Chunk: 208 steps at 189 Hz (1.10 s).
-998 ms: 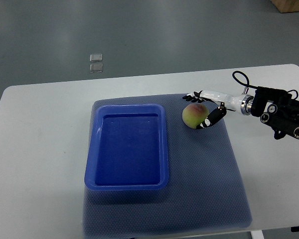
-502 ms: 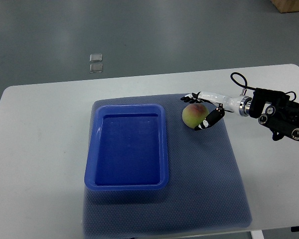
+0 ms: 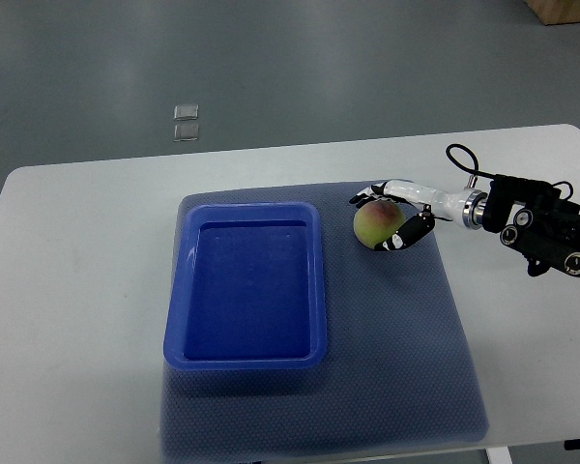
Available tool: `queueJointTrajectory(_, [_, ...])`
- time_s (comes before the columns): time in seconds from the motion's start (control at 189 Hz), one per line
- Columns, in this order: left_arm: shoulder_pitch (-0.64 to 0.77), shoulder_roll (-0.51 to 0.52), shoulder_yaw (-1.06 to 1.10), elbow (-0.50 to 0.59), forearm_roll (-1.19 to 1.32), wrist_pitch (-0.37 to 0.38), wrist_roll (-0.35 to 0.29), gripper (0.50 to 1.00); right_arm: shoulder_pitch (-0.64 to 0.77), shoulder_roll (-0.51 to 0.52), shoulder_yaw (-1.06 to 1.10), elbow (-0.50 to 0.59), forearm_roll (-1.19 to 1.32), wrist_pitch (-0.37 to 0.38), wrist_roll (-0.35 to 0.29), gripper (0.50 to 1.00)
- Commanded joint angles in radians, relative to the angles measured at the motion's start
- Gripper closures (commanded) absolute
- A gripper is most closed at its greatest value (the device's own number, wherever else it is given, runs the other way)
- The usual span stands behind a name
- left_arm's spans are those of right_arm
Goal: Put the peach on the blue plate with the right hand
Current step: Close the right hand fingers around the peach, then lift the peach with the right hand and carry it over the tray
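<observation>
Your right hand [image 3: 391, 215] has crept in over the last second — its fingers [image 3: 409, 232] now curl closer around the peach [image 3: 375, 224], which sits on the mat just right of the blue plate [image 3: 246, 358]. Grasp forming — nothing lifted yet.

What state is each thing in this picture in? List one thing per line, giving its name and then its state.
peach: on the mat, right of the plate, not yet on it
blue plate: empty, on the mat
right hand: fingers curled round the peach
mat: flat on the table
table: holds the mat
</observation>
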Motion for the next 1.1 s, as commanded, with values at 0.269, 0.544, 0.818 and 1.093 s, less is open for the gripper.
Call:
queueJointTrajectory(0.269, [0.000,0.000,0.000,0.000,0.000,0.000,0.000,0.500,0.002,-0.002,0.001,0.001,0.000,0.000,0.015,0.816])
queueJointTrajectory(0.544, [0.000,0.000,0.000,0.000,0.000,0.000,0.000,0.500,0.007,-0.002,0.005,0.007,0.002,0.000,0.026,0.906])
queueJointTrajectory(0.818, [0.000,0.000,0.000,0.000,0.002,0.000,0.000,0.500,0.038,-0.002,0.006,0.053,-0.002,0.000,0.096,1.000])
queueJointTrajectory(1.093, [0.000,0.000,0.000,0.000,0.000,0.000,0.000,0.500,0.056,0.071,0.008,0.110,-0.093,-0.042,0.103,1.000])
